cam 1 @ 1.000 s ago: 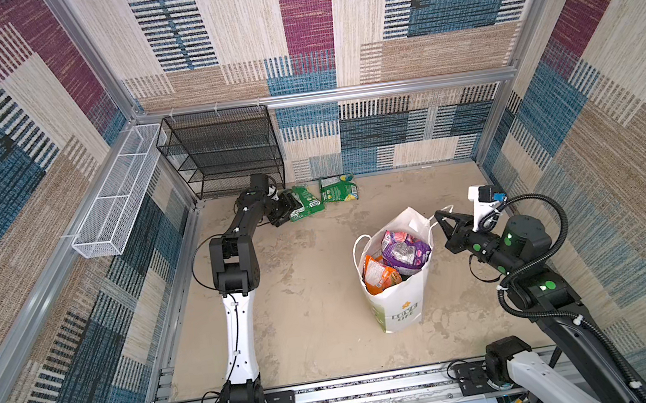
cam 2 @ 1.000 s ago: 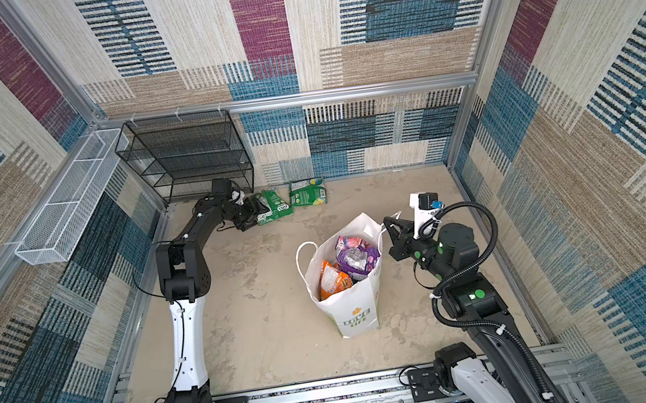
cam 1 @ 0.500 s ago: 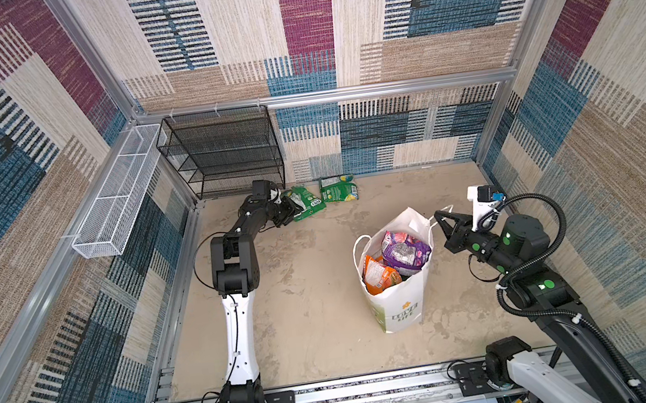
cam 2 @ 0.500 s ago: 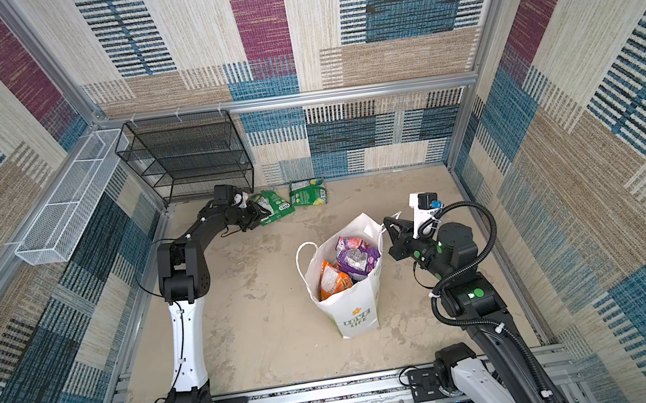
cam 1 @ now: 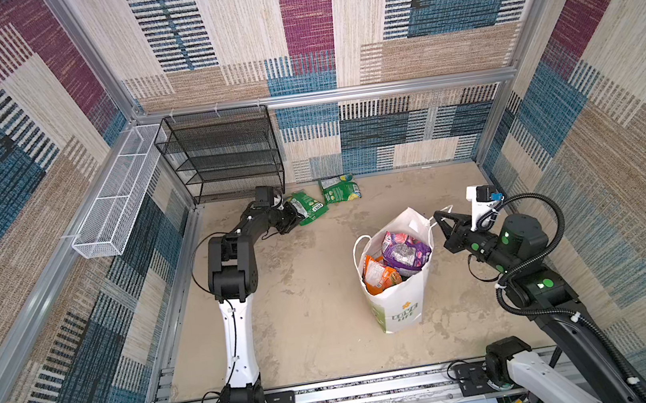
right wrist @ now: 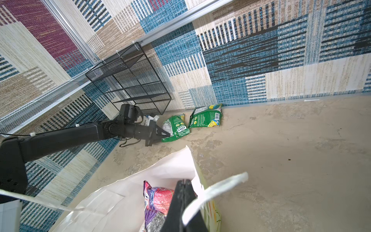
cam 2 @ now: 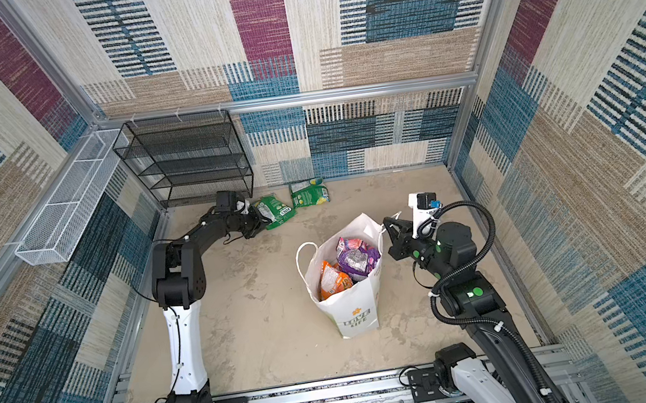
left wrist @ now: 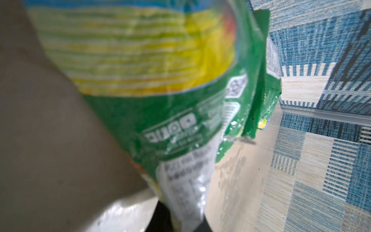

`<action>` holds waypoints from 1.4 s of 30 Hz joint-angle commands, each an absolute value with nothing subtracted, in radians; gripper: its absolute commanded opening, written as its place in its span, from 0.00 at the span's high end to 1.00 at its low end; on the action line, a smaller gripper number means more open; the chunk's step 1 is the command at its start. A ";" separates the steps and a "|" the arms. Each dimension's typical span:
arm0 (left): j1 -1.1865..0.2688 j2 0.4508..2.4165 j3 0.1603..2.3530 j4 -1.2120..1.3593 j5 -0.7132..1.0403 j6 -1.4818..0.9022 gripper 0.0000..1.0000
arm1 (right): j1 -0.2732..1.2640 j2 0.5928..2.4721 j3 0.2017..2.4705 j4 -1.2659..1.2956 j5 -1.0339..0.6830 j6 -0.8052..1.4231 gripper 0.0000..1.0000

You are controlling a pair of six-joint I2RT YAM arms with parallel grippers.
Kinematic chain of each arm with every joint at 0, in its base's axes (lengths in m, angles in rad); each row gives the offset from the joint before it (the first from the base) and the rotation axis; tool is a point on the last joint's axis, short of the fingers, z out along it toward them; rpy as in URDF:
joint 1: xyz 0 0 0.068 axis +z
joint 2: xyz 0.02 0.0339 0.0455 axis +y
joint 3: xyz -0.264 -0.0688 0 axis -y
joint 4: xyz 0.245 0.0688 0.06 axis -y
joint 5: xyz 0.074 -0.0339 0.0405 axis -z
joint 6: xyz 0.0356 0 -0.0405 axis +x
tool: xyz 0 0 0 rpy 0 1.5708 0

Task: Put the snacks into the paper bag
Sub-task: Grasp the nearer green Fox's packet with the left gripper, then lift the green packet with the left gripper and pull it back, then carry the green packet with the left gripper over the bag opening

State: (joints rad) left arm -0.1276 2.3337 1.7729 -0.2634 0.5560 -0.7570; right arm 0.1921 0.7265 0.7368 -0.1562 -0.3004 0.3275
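The right gripper [cam 1: 437, 220] sits nearest, its jaws pressed flat together with no gap, right at the top edge of the paper bag [cam 1: 399, 306] beside a white cord handle [right wrist: 216, 190]. From the right wrist view I cannot tell whether any paper is pinched between the fingers or whether they only touch the rim. The bag stands upright in the middle of the sandy floor [cam 1: 303, 297], mouth open, with an orange packet [cam 1: 378, 273] and a purple and pink packet [cam 1: 404, 249] poking up inside it.

Farther back, the left gripper [right wrist: 165, 135] reaches low along the floor, and its fingertips come together to a point on the corner of a green FOX'S packet [right wrist: 176, 128]. The left wrist view is filled with that packet's blurred green and yellow foil running down between the dark fingers. A second green packet [right wrist: 206, 118] lies just beyond it against the back wall, the two nearly touching. A black wire rack [cam 1: 223, 156] stands in the far corner
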 commanded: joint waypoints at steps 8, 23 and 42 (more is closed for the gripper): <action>-0.148 2.038 1.466 -0.163 0.591 -0.779 1.00 | 0.192 0.723 0.732 -0.155 -0.273 0.320 0.99; -0.183 1.514 1.328 -0.525 0.452 -0.626 1.00 | 0.187 0.756 0.794 -0.211 -0.292 0.311 1.00; -0.492 1.226 1.702 -0.710 0.488 -0.544 1.00 | 0.188 0.738 0.902 -0.390 -0.305 0.379 0.99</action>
State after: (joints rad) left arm -0.4522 1.2182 1.6585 -0.7452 0.4541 -0.5732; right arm 0.1886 0.7399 0.8864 -0.3664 -0.3054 0.3656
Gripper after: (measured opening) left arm 0.129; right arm 0.051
